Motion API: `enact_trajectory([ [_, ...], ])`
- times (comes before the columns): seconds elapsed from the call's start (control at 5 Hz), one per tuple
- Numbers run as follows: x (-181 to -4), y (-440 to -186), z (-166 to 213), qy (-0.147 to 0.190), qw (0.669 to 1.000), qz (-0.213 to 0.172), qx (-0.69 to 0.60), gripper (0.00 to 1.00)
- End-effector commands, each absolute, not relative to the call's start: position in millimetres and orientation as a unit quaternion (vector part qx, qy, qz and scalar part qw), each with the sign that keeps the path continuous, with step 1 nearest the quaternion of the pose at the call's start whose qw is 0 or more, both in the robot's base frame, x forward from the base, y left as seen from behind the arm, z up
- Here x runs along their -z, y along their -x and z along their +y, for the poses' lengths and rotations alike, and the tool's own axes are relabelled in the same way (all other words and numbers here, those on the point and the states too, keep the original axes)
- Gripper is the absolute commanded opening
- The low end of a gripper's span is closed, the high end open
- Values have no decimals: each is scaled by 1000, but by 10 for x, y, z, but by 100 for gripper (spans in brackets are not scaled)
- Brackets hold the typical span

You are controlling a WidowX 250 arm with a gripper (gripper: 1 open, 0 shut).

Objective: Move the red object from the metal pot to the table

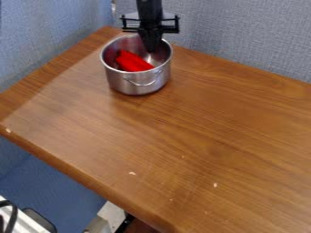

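Red obj. (133,62) in metal pot (136,80), fingers (151,42) shut

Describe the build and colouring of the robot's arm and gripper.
Only the lower end of the arm shows at the top edge: black, with the gripper black too. A dark crosspiece with small upright ends juts out to both sides above narrow, tapering fingers. Markings or cables on it cannot be made out.

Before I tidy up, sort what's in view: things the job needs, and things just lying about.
Part of the job:
- red block
- metal pot
- wooden table
- robot's hand

Just lying about:
- black cable by the table's corner
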State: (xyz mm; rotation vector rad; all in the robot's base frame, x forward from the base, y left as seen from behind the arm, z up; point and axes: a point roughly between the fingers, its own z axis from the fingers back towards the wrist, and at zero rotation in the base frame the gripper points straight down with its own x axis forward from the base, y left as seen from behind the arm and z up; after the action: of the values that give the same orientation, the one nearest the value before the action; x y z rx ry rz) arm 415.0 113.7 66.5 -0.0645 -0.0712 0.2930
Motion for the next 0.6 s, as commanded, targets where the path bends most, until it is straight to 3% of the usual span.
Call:
enact_trajectory([
  [0.0,-867,-4288,1117,34,986,-70,-146,0],
  [0.4,-789,-4327,1191,27,984,-72,-158,0],
])
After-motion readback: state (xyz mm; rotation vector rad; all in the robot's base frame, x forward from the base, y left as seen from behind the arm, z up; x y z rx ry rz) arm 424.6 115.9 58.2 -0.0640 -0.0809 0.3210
